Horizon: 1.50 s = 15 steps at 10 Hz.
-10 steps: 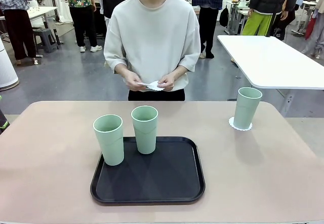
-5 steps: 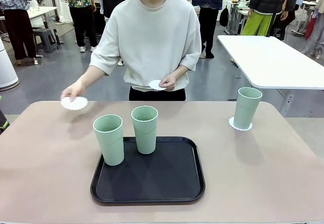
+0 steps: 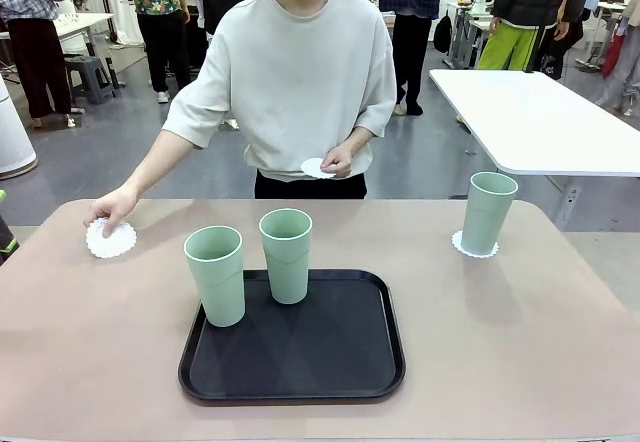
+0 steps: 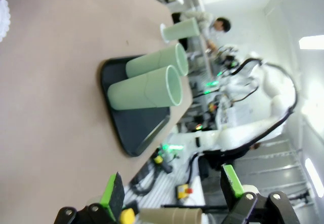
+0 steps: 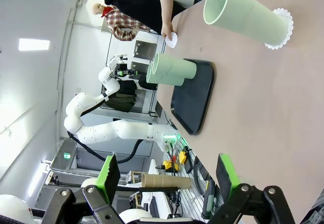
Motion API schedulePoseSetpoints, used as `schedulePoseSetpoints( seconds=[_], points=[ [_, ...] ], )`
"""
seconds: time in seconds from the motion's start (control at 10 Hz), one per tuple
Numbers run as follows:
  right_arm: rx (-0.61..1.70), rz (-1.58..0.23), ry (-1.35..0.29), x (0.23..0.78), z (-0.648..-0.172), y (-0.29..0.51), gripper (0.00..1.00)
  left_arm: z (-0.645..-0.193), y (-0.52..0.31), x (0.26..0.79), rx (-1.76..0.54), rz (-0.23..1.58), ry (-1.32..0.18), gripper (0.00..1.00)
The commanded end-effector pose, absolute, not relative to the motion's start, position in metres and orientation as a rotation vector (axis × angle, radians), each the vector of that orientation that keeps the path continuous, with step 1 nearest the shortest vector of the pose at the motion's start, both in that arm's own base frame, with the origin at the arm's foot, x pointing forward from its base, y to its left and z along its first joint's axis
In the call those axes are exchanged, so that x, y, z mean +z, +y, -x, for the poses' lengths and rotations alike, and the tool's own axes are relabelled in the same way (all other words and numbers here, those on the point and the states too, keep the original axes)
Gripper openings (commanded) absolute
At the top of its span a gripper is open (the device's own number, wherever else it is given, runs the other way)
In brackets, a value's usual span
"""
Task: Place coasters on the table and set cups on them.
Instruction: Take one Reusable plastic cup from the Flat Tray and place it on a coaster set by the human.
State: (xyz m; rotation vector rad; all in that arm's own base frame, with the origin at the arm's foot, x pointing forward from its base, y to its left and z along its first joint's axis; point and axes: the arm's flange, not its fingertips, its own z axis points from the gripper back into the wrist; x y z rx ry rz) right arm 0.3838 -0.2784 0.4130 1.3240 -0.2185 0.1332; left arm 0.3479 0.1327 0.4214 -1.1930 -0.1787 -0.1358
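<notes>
Left gripper [image 4: 172, 196] and right gripper [image 5: 167, 177]: jaws spread wide on both, nothing between them, pointing across the table [image 3: 520, 352]. Person's outstretched hand [image 3: 108, 210], arm straight, fingertips down on a coaster [image 3: 112, 242] lying flat at the table's far left. Other hand [image 3: 338, 160] bent at waist, pinching a second coaster [image 3: 316, 169]. Third coaster [image 3: 462, 246] sits under right cup [image 3: 489, 212]. Two cups [image 3: 215, 274] upright on black tray [image 3: 300, 362].

At the frame's left, the person's hand [image 3: 112, 207] touches a coaster [image 3: 110, 240] lying on the table [image 3: 520, 342]. The other hand [image 3: 337, 161] holds a second coaster [image 3: 316, 168] at the waist. Two cups [image 3: 286, 255] stand at the upper left of the central black tray [image 3: 300, 362], and a third cup [image 3: 489, 212] stands on its coaster [image 3: 474, 246] at right.
</notes>
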Motion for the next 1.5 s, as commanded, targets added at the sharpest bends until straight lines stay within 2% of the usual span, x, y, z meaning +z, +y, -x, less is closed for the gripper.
schedulePoseSetpoints(
  seconds=[0.0, 0.3, 0.7, 1.1, 1.2, 1.4],
  points=[
    [0.122, -1.323, -0.216, 0.412, -0.382, -0.277, 1.0, -0.355, 0.126, 0.442, -0.231, 1.037, -0.213, 1.0],
    [0.122, -1.323, -0.216, 0.412, -0.382, -0.277, 1.0, -0.345, 0.124, 0.479, -0.258, 0.901, -0.21, 1.0],
    [0.122, -1.323, -0.216, 0.412, -0.382, -0.277, 1.0, -0.339, 0.11, 0.517, -0.412, 0.623, -0.22, 1.0],
    [0.122, -1.323, -0.216, 0.412, -0.382, -0.277, 1.0, -0.35, 0.106, 0.534, -0.525, 0.506, -0.236, 1.0],
    [0.122, -1.323, -0.216, 0.412, -0.382, -0.277, 1.0, -0.351, 0.107, 0.532, -0.523, 0.491, -0.283, 1.0],
    [0.122, -1.323, -0.216, 0.412, -0.382, -0.277, 1.0, -0.346, 0.103, 0.537, -0.495, 0.562, -0.231, 1.0]
  ],
)
